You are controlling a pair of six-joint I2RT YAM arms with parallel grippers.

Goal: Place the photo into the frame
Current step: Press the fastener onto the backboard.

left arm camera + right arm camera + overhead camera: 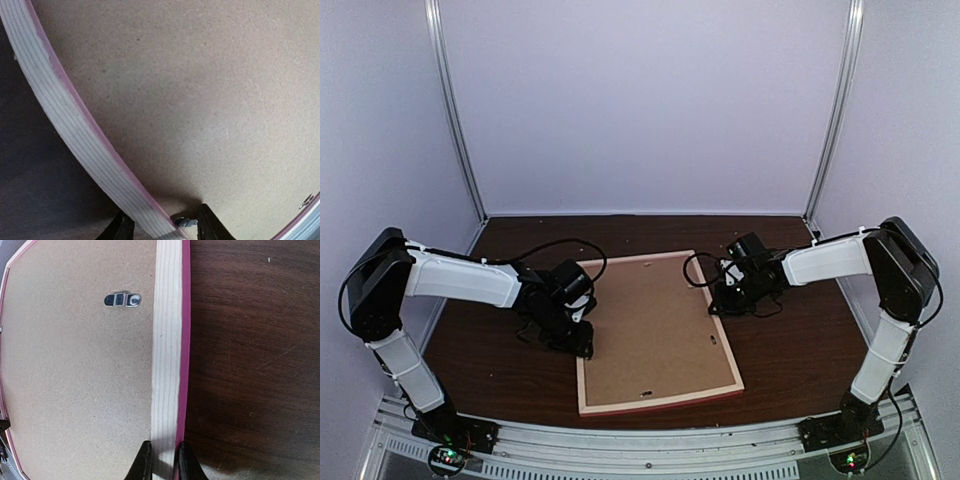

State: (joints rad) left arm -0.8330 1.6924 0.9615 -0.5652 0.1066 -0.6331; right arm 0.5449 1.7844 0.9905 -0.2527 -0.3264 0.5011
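The frame (725, 352) lies face down in the middle of the table, its pale wood sides and pink edge showing. A brown backing board (655, 330) fills it. The photo is hidden. My left gripper (582, 345) is at the frame's left rail (75, 135). Its jaws stand apart astride the rail and a small metal tab (184, 220), so my left gripper (162, 227) is open. My right gripper (718, 300) is at the right rail (167, 340). There my right gripper (163, 460) is shut on the rail, one finger on each side.
The dark wood table (790, 340) stretches around the frame. A metal hanger clip (122, 299) sits on the backing board (75, 380), and another metal fitting (306, 201) shows near a rail. White walls enclose the back and both sides.
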